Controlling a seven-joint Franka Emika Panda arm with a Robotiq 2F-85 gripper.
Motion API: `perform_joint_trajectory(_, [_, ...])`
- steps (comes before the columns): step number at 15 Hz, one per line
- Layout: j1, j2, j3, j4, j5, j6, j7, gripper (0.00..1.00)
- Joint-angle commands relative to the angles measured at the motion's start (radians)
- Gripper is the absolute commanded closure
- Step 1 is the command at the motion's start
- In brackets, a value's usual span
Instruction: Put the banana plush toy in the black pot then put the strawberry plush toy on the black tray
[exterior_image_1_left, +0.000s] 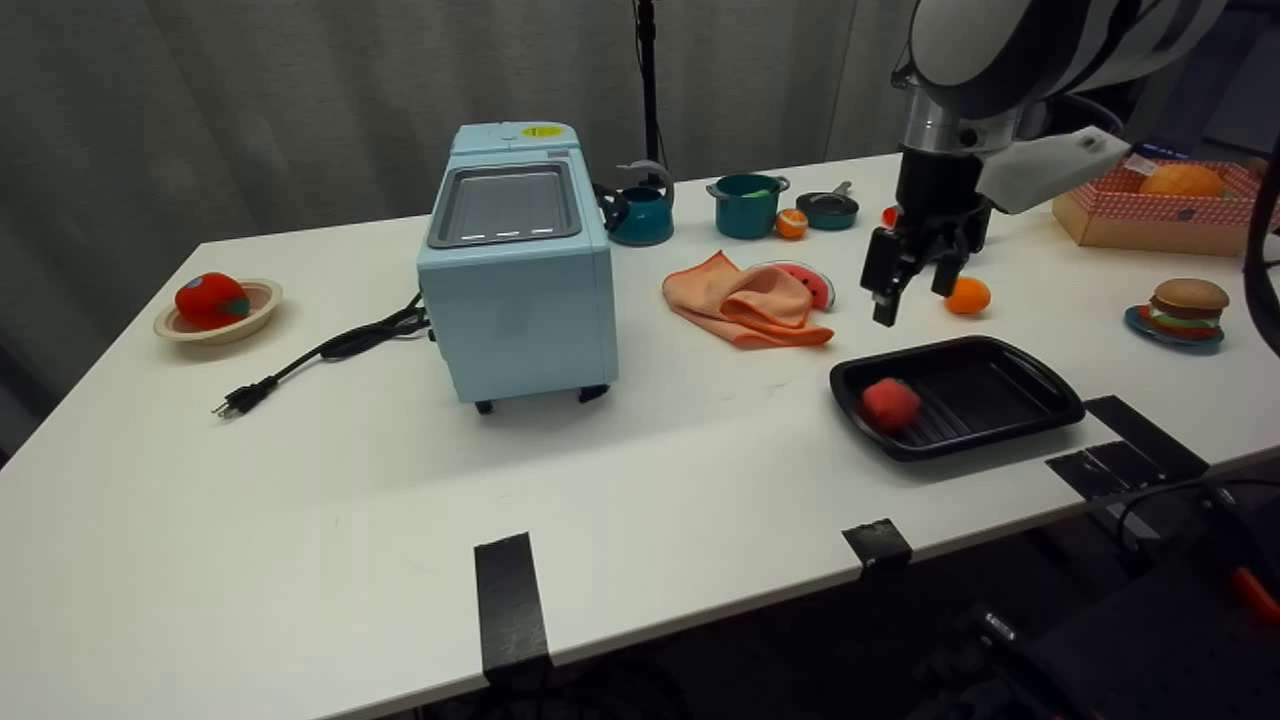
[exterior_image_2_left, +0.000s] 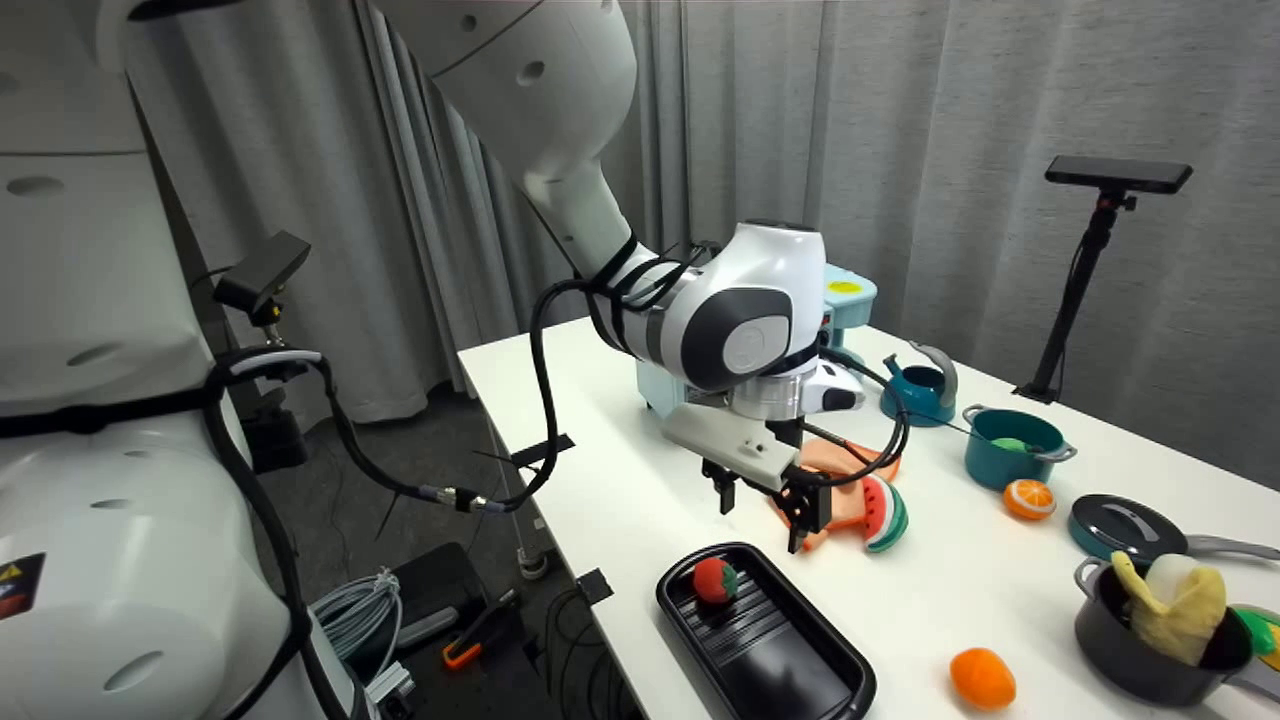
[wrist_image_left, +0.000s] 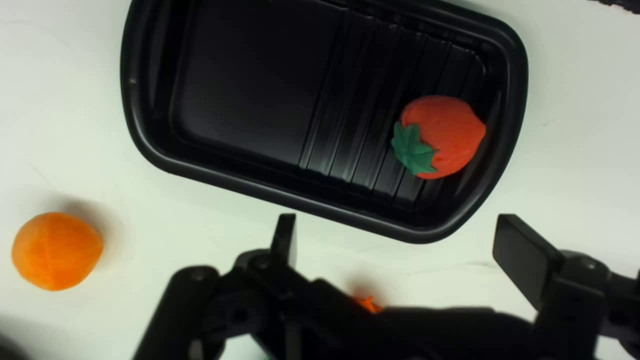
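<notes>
black tray 1; pots 2; kettle 1; pan 1

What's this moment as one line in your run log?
Black two-fingered gripper: open, empty | pale-yellow plush banana: in round black pot | red, green-leafed plush strawberry: on ridged rectangular black tray | task: looks done

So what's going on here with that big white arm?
A robot arm has the job of putting two toys in their places. Right now it holds nothing: its gripper hangs open near the black tray. The toy strawberry lies in that tray, at the ridged end. The toy banana sits in the black pot, partly above its rim. Both look to be in place.
</notes>
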Motion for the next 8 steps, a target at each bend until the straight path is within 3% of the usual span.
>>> perform_joint_trajectory(1, [-0.009, -0.040, -0.013, 0.007, 0.025, -0.006, 0.005, 0.00])
perform_joint_trajectory(8, [-0.019, -0.088, -0.032, 0.034, 0.082, -0.007, 0.004, 0.00])
